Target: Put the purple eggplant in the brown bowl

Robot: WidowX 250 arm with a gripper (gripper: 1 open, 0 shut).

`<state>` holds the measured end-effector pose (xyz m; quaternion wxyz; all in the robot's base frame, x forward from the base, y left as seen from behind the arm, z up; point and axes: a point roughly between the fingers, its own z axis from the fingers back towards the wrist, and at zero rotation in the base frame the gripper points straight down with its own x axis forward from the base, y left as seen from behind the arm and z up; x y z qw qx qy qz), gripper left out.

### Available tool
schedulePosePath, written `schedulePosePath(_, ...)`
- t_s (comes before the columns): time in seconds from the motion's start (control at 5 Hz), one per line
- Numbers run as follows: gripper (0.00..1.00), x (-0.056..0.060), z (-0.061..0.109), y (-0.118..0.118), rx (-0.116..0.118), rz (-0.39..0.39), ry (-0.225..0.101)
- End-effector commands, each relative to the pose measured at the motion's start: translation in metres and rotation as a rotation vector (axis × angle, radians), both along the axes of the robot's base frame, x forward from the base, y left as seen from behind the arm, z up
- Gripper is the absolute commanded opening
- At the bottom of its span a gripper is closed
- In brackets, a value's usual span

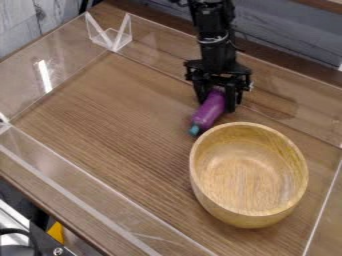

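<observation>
The purple eggplant [207,109] lies tilted on the wooden table, its teal stem tip pointing down toward the rim of the brown bowl [249,173]. My black gripper [215,94] points down over the eggplant's upper end and is shut on it, fingers on either side. The large round wooden bowl sits just in front and to the right of the eggplant, with nothing inside it. The eggplant's lower end seems to rest on the table, close to the bowl's rim.
A clear acrylic wall [54,60] borders the table's left and front. A small clear stand [110,32] sits at the back left. The table's right edge [327,140] runs just to the right of the bowl.
</observation>
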<state>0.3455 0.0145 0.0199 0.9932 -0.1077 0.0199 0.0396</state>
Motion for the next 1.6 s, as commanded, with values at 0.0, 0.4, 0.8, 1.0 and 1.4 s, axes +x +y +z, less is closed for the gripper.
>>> schedulePosePath(0.0, 0.0, -0.008, 0.014, 0.006, -0.005, 0.105, -0.022)
schedulePosePath(0.4, 0.0, -0.001, 0.018, 0.009, -0.022, 0.165, -0.018)
schedulePosePath(0.8, 0.0, -0.006, 0.018, 0.004, -0.031, 0.191, -0.012)
schedulePosePath(1.0, 0.0, -0.008, 0.015, -0.007, -0.035, 0.153, -0.007)
schedulePosePath(1.4, 0.0, -0.007, 0.021, -0.005, -0.043, 0.147, -0.002)
